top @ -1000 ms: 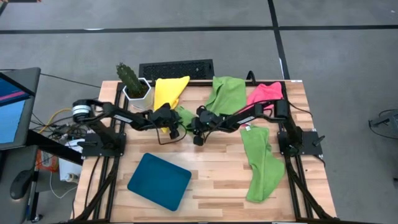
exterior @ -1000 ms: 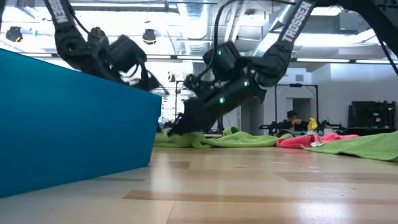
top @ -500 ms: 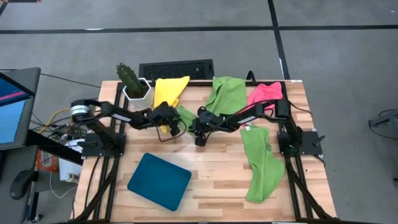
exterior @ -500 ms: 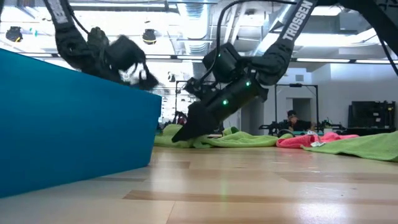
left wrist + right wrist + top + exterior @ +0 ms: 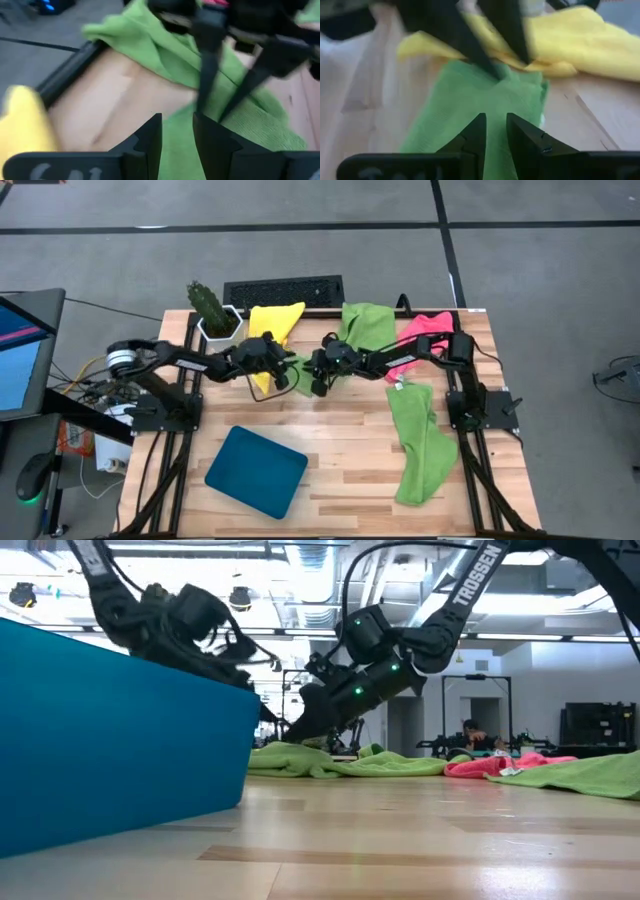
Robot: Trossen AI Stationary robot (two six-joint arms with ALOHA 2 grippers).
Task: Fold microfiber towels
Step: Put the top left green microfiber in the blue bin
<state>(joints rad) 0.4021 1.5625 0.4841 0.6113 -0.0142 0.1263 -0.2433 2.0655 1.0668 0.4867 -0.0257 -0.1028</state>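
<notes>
surface: we see a light wood plank table [image 5: 340,460] on a grey floor with dark lines.
room: low view looks into a workshop with ceiling lights and racks; a person [image 5: 468,730] sits far back.
writing: we read "TROSSEN" on an arm in the low view; nothing else legible.
towels count: we count five: one yellow towel [image 5: 272,326], one pink towel [image 5: 428,330], three lime green.
green towels: back green towel [image 5: 362,328] at the far edge; long green towel [image 5: 418,442] down the right side; small green towel [image 5: 298,366] mid-table, touching the yellow one.
other items: one teal tray [image 5: 257,471] near the front left, one potted cactus [image 5: 213,313], one black textured panel beyond the far edge, one monitor [image 5: 22,350] off the left side.
left gripper [image 5: 282,376]: over the small green towel, fingers a narrow gap apart; we can't tell if cloth is pinched.
right gripper [image 5: 320,381]: just beside the left one, facing it, same narrow gap, over the same towel; whether it grips, we can't tell.
</notes>
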